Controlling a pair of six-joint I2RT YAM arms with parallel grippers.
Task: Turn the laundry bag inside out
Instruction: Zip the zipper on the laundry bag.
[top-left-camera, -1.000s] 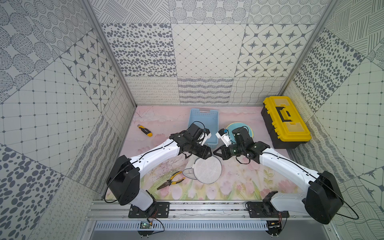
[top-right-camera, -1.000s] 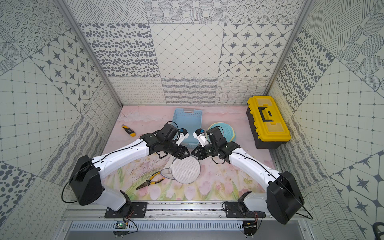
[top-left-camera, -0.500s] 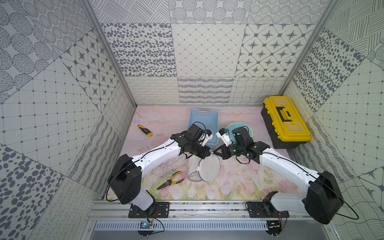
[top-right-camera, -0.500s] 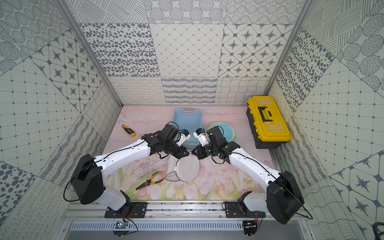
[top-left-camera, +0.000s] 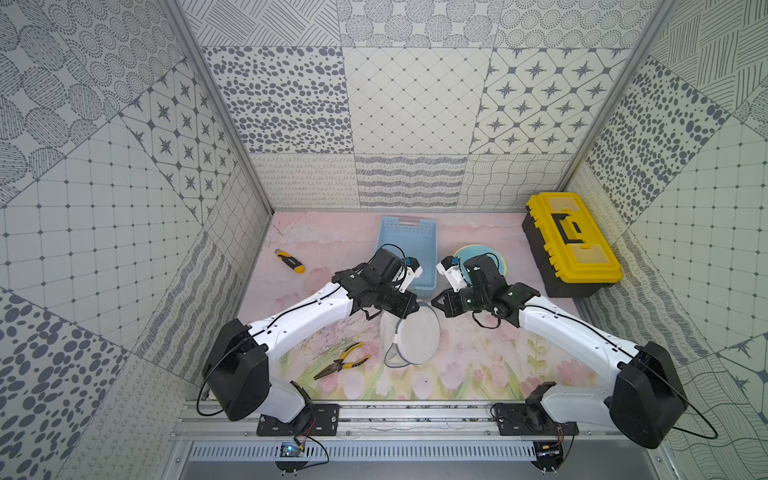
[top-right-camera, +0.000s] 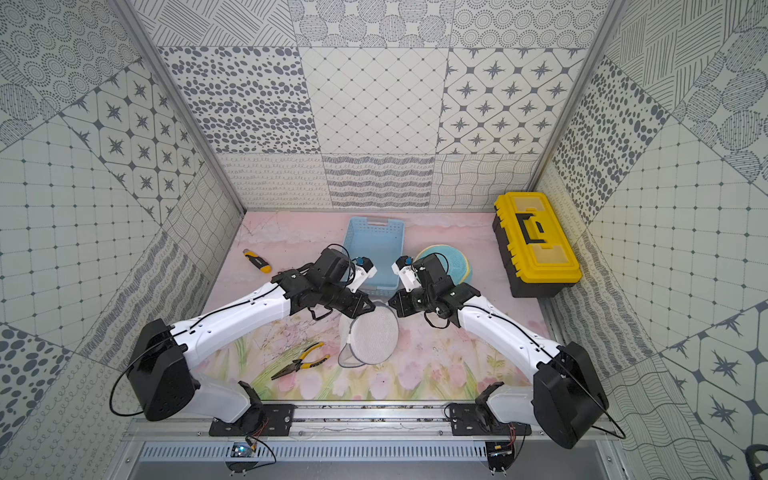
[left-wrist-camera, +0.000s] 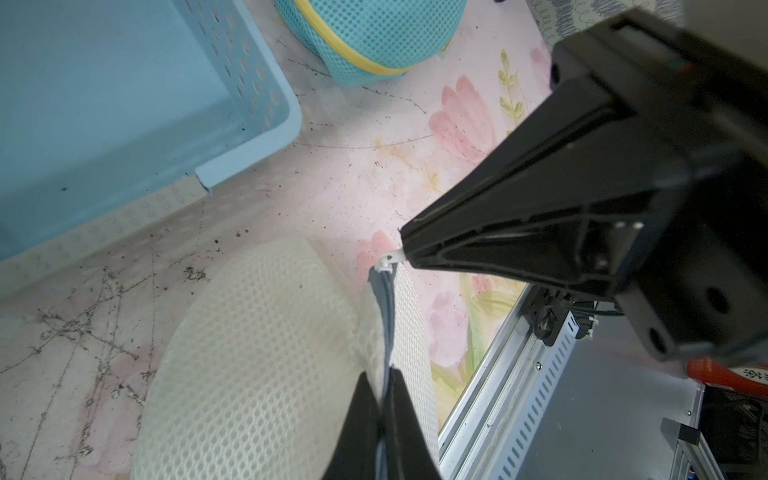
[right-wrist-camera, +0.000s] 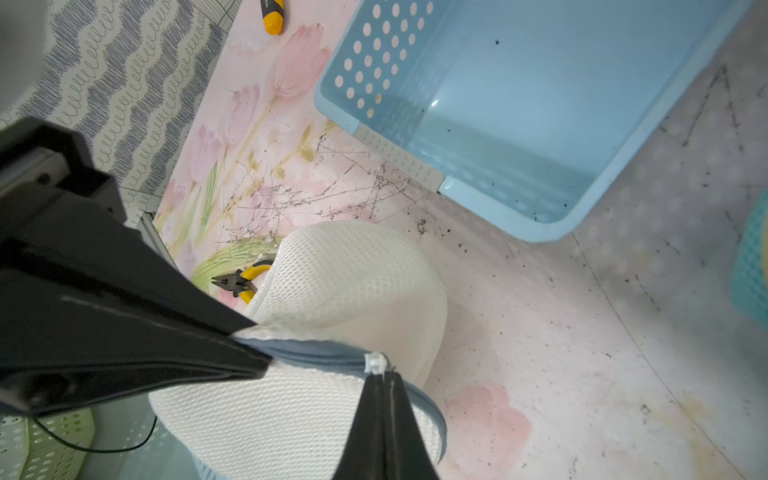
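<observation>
Both arms are meeting over the middle of the table (top-left-camera: 478, 361), holding the white mesh laundry bag (top-left-camera: 415, 334) up on edge between them; its lower part looks to be resting on the floral surface just right of the pliers (top-left-camera: 343, 361).

Left end effector (left-wrist-camera: 384, 399): jaws pressed together, pinching the grey zipper band (left-wrist-camera: 386, 307) and the mesh beside it. Right end effector (right-wrist-camera: 384, 399): also pressed together, pinching the white zipper pull (right-wrist-camera: 376, 363).

Step in hand, as judged: opening the zipper so the mouth can be everted. To do it well, the left should be anchoring the band firmly while the right is drawing the pull along the curve of the zipper, not straight away from it, so the slider is running and not jamming. Keeping the band taut between the two grips should help; slack mesh could be bunching under the slider.

Pose: both forearms are reaching inward from the near corners, wrists angled down, tips close together at the top of the bag, just near of the blue basket (top-left-camera: 409, 253). The teal mesh bag (top-right-camera: 457, 259) is lying behind the right wrist.
</observation>
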